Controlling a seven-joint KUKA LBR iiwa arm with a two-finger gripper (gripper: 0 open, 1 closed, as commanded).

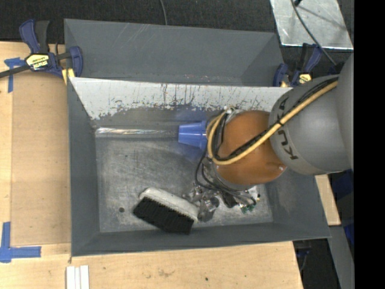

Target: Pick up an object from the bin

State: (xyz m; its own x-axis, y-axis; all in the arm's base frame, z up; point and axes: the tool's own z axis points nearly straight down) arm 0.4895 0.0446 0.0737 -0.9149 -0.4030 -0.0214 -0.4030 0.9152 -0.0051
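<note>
Camera view: gripper (207,205) low inside the bin (84,179), close to the floor, near the front edge (bottom of view) and right of its middle.
Robot parts: orange cover (243,146) and yellow cable sit above the gripper and hide much of it.
Nearest thing: brush (165,212), black bristles with a white back, lying flat on the floor along the front edge.
Key relation: brush lies to the view-left of the gripper. Its right end is just beside the gripper tip, maybe touching, cannot tell.
Long axis: runs roughly parallel to the front edge, right end tipped slightly toward that edge. Gripper meets it end-on, not across the middle.
Grip state: cannot tell if spread or pressed together. Nothing seen held between.
Other things: blue funnel (194,134) by the back wall, well apart from the gripper tip. Small green-and-white bit (249,202) just right of the gripper, kind unclear.
Judgement: likely needs a shift view-left over the brush body for a grasp across its narrow width.
Risk: a close on the very end may only nudge the brush.
</note>
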